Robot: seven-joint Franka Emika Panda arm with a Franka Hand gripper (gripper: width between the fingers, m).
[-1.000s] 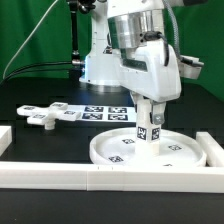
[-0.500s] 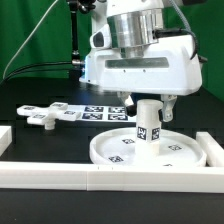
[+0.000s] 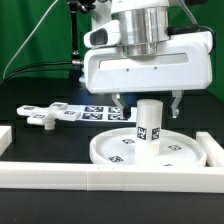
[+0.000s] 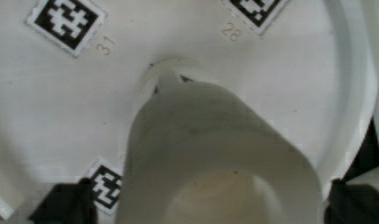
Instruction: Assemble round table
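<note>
Nearest the exterior camera, the long white border rail (image 3: 100,178) runs across the front of the worktop (image 3: 40,148). The disc's near rim is close behind it, which suggests the rail serves as a stop.

The round disc (image 3: 108,150) lies flat with its rim up. That is the right attitude for taking the leg, since its socket side is open to me.

The leg (image 3: 148,124) stands upright on the disc, about at its middle. In the wrist view the leg (image 4: 221,150) rises straight toward the camera. I cannot tell whether it is fully seated.

My jaws are spread wide, one finger (image 3: 117,103) on each side of the leg's top, touching nothing. I judge this a release posture.

Farther back, the marker board (image 3: 97,112) lies flat. The cross-shaped foot piece (image 3: 40,117) lies just beside it, toward the exterior view's left, untouched and well apart from the disc. It is not yet fitted.

Against one second ago, my hand has stayed at the same height and turned broadside. The leg and disc have not shifted.
</note>
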